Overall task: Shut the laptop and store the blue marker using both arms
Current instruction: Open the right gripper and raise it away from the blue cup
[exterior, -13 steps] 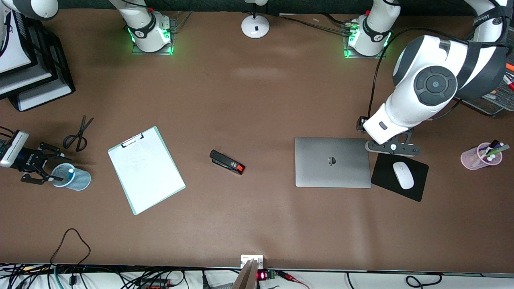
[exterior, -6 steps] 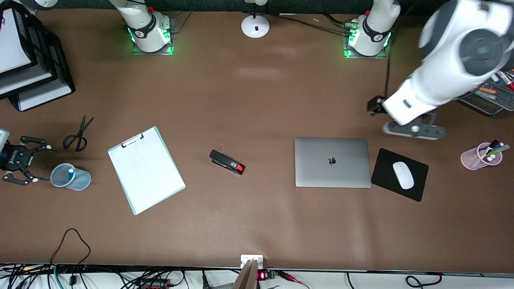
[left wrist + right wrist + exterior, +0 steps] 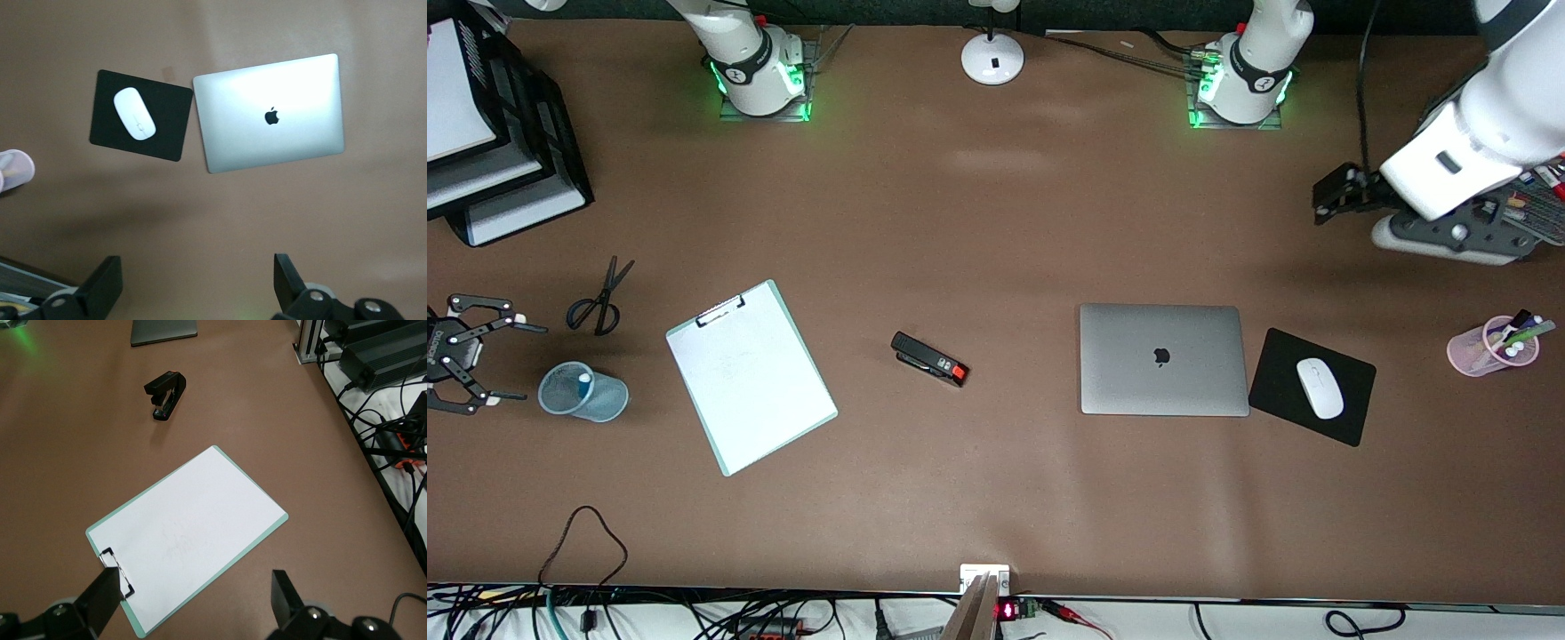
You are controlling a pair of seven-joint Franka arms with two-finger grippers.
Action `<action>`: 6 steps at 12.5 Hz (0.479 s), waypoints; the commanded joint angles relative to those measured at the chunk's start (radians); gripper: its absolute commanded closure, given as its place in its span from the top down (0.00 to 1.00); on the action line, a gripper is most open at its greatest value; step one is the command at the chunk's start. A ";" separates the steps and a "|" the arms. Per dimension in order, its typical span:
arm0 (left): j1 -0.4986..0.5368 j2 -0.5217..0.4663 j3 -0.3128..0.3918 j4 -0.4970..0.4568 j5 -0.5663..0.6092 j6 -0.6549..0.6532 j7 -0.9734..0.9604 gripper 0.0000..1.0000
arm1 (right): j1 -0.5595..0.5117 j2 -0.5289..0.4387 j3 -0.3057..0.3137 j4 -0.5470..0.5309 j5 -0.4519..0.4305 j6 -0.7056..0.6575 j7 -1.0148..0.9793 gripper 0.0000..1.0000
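1. Flat brown matte desk (image 3: 996, 498); cables along the edge nearest the front camera, black stacked paper trays (image 3: 507, 169) at the right arm's end.
2. Slim silver-grey rectangular laptop (image 3: 1163, 359) shut flat, dark apple logo up, long axis along the desk's length; beside it a black mouse pad (image 3: 1272, 391) with a white mouse (image 3: 1319, 388).
3. Left end effector (image 3: 1343, 200) fingers apart, empty, up over bare desk, well apart from the laptop.
4. Short light-blue marker (image 3: 584, 378) stands white end up in the blue mesh cup (image 3: 583, 392).
5. Right end effector (image 3: 503, 363) fingers spread, empty, raised high above the desk, well clear of that cup.
6. White clipboard (image 3: 751, 377), black stapler (image 3: 929, 359), black scissors (image 3: 600, 298), pink pen cup (image 3: 1492, 346) also on desk.
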 commanded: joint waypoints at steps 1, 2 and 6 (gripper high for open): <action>-0.032 -0.095 0.073 -0.152 -0.043 0.159 0.044 1.00 | 0.059 -0.027 -0.003 0.024 -0.062 -0.018 0.141 1.00; -0.030 -0.111 0.079 -0.192 -0.046 0.199 0.047 1.00 | 0.087 -0.038 -0.003 0.026 -0.079 -0.015 0.192 1.00; -0.047 -0.100 0.110 -0.187 -0.025 0.165 0.047 1.00 | 0.191 -0.084 -0.003 0.022 -0.142 -0.003 0.425 1.00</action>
